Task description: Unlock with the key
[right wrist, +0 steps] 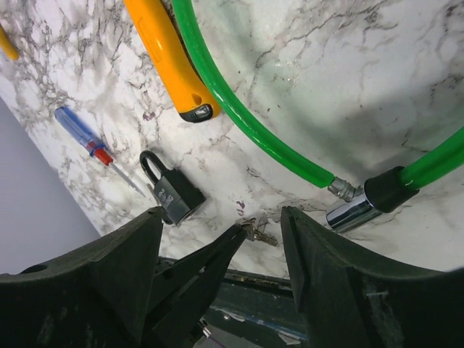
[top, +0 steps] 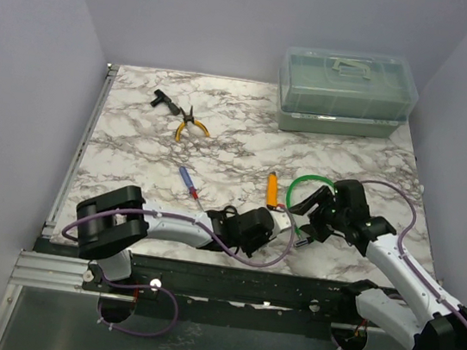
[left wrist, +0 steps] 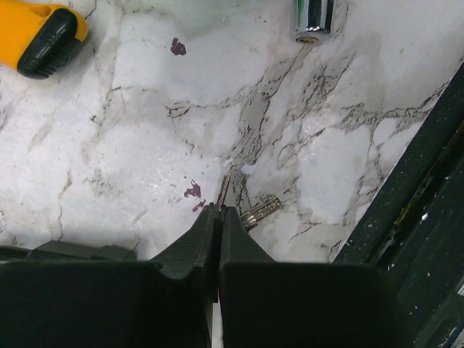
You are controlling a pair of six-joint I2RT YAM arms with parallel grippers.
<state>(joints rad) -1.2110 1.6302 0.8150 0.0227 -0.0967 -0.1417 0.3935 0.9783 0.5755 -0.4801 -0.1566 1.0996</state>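
Left wrist view has the key (left wrist: 225, 190) as a thin silver sliver, seen edge-on, poking out from between the tips of the left pincer (left wrist: 220, 212). The jaws are pressed together on it, low over the desk (top: 219, 151). A second silver key (left wrist: 261, 209) lies flat on the marble just beside those tips, on their right. Both sit close to the near edge of the desk, a little right of centre, with the dark rail (left wrist: 428, 217) running beside them.

Right wrist view shows the black padlock (right wrist: 176, 194) lying flat on the desk to the left of the keys, near them but apart, its shackle pointing away from the near edge. The right pincer (right wrist: 223, 214) hangs above this spot with its jaws spread wide and nothing between them.

Just right of the keys lies the chrome end (right wrist: 351, 212) of a green cable (right wrist: 246, 116), which curves away toward the far side. An orange handle (right wrist: 156, 51) with a black tip lies alongside the cable on its left. A screwdriver (right wrist: 90, 141) with a blue-and-red handle lies farther left, beyond the padlock.

Well apart, toward the far left, lie yellow-handled pliers (top: 190, 124). A pale green plastic box (top: 347, 93) stands at the far right.
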